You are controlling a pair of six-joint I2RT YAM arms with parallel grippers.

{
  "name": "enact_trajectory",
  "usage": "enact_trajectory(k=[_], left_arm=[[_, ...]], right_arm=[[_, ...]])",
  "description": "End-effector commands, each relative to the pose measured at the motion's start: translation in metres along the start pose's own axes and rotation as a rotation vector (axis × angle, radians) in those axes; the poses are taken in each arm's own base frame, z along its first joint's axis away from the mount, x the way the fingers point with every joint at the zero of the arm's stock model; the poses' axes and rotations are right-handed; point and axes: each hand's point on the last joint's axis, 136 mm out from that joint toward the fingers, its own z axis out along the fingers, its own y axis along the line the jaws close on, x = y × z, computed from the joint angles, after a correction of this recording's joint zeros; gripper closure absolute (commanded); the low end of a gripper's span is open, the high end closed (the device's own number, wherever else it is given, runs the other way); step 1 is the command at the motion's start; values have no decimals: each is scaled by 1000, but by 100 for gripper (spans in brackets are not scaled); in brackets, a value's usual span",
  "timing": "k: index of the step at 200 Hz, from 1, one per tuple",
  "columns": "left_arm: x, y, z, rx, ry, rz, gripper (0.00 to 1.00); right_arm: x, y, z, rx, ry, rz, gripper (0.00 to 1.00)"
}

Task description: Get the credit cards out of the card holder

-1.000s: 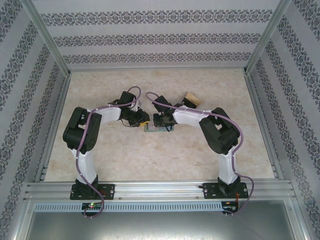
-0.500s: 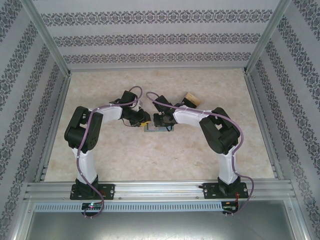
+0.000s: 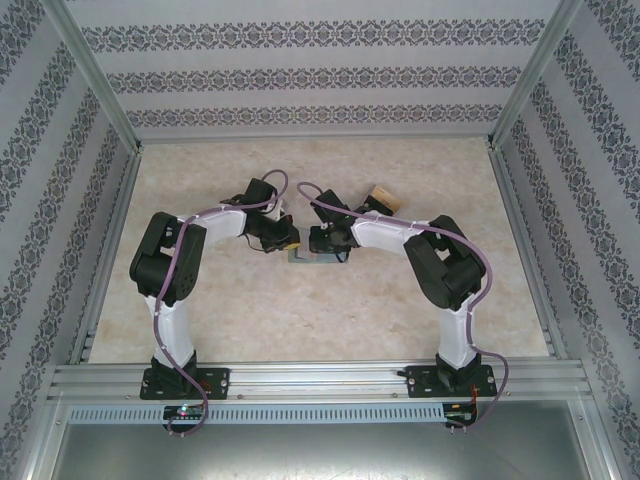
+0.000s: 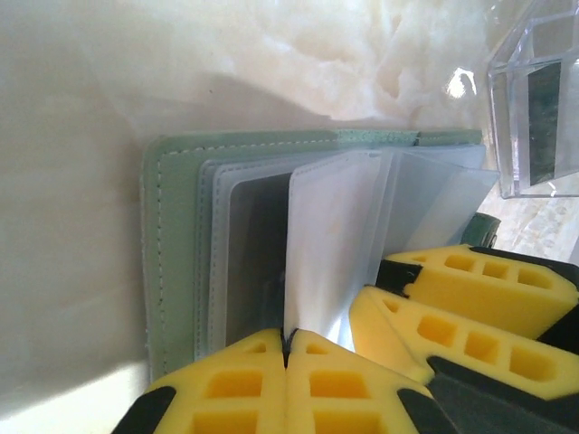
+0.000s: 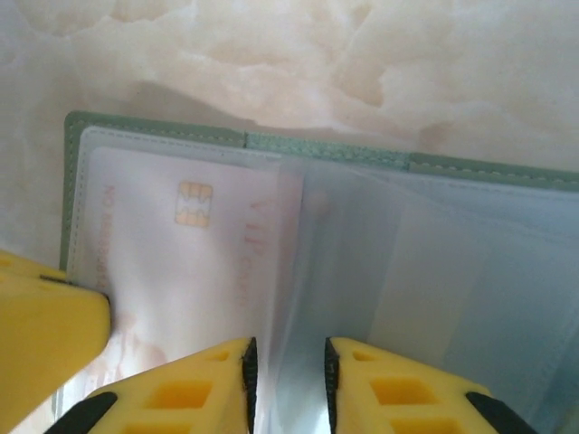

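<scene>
The sage-green card holder (image 3: 304, 258) lies open on the table between the two arms. Its clear inner sleeves fan upward in the left wrist view, inside the green cover (image 4: 176, 244). My left gripper (image 4: 288, 339) is shut on the lower edge of one clear sleeve (image 4: 330, 244). In the right wrist view, a pinkish-grey credit card (image 5: 181, 244) with a gold chip sits inside the left sleeve of the card holder (image 5: 326, 149). My right gripper (image 5: 288, 351) is open, its fingers standing either side of a sleeve edge. Both grippers, left (image 3: 289, 243) and right (image 3: 319, 243), meet over the wallet.
A clear plastic box (image 4: 536, 108) with something dark inside stands just beyond the wallet; from above it shows a tan top (image 3: 383, 197). The right gripper's yellow fingers (image 4: 470, 307) crowd close beside my left ones. The marbled table (image 3: 320, 320) is walled on three sides.
Both wrists have hardly moved, staying on the wallet. The left gripper's hold is new.
</scene>
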Motion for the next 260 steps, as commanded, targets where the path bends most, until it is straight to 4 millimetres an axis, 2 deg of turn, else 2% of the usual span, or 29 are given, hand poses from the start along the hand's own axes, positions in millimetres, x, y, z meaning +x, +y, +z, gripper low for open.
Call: enact_trajectory(k=[1,23,48,96,158,197,226,260], left_arm=[[4,13,-10,-113,-4,44,100],[3,12,-18,-127,-13,56,100],[3,1,-20,-76,-12,61,96],[2,-38,-17,134,-2,63,67],[6,-77,-16,230,-9,92,43],[5,-89,-8,221,-17,101,30],[4,-98,-1,240,-5,108,25],[0,-99,-8,208,-29,135,19]], right_arm=[[-4,18,-25,-105,-14,-9,68],[-13,28,-44,-144,-49,-16,62],[-19,26,-56,-151,-80,-2,60],[-26,5,-71,-117,-144,51,59],[-35,-24,-90,-56,-216,105,58],[-42,-39,-106,-20,-270,138,57],[-44,-48,-113,-1,-295,158,55],[-44,-50,-115,1,-301,162,54]])
